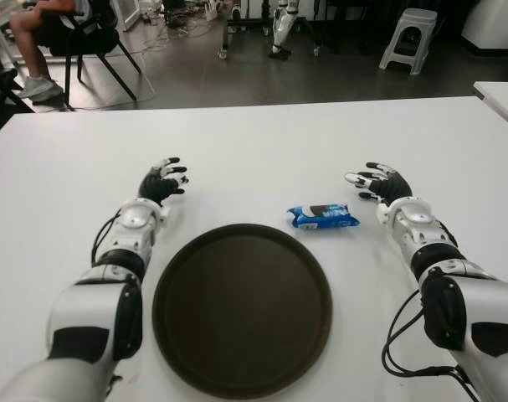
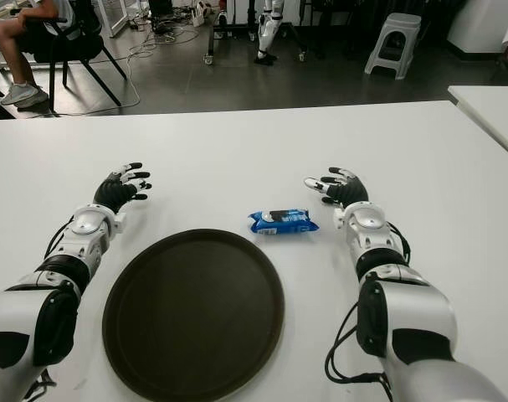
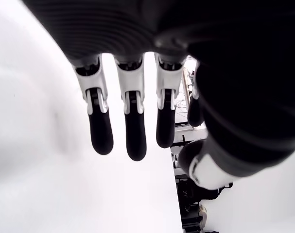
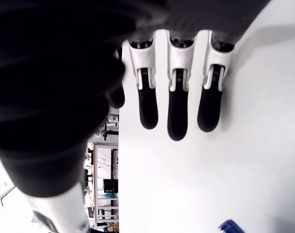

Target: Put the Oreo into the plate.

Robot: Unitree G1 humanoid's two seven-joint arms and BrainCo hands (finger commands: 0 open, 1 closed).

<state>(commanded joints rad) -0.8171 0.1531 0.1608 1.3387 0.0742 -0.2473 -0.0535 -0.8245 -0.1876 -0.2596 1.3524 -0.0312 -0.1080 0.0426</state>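
Observation:
A blue Oreo packet lies flat on the white table, just past the upper right rim of the round dark brown plate. Nothing is on the plate. My right hand is to the right of the packet and a little farther back, fingers spread and holding nothing; a blue corner of the Oreo packet shows in the right wrist view. My left hand shows beyond the plate's upper left side, its fingers extended and holding nothing.
Another white table's corner shows at the far right. Beyond the table's far edge are a seated person on a chair, a grey stool and equipment legs on the floor.

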